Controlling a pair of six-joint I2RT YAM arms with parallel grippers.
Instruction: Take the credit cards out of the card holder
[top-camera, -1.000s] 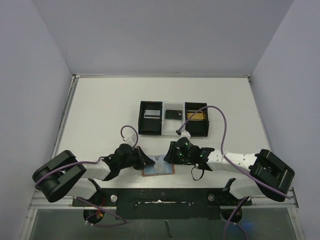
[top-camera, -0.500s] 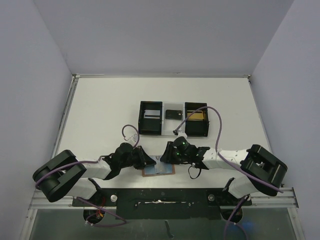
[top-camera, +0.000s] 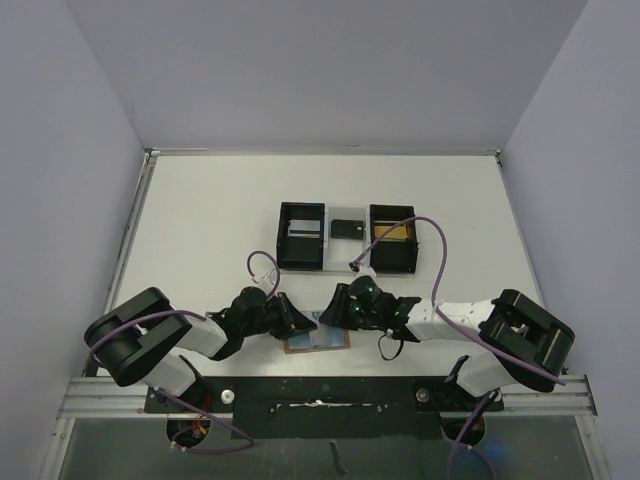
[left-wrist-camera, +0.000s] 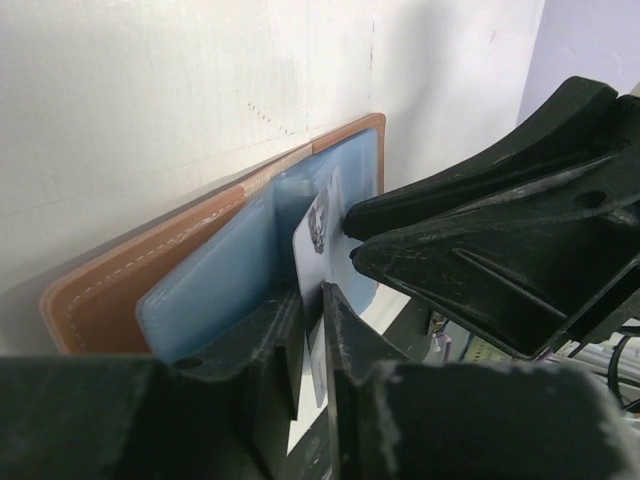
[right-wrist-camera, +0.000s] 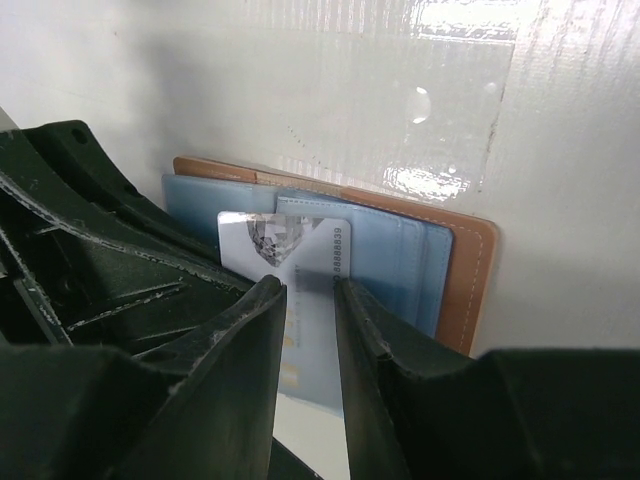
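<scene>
Over the last second the right gripper (right-wrist-camera: 308, 290) has slid left over the open wallet (right-wrist-camera: 462, 262) at the table's (top-camera: 200, 230) near edge, jaws slightly parted above the card (right-wrist-camera: 285, 236), which the left gripper (left-wrist-camera: 312, 298) now pinches, probably ready to pull it out.

white table (top-camera: 200, 225), open card holder (top-camera: 325, 342), black tray (top-camera: 283, 240)

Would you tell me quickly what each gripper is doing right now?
Left gripper: closed on the white card.
Right gripper: slightly open, straddling that card, gripping nothing.
</scene>
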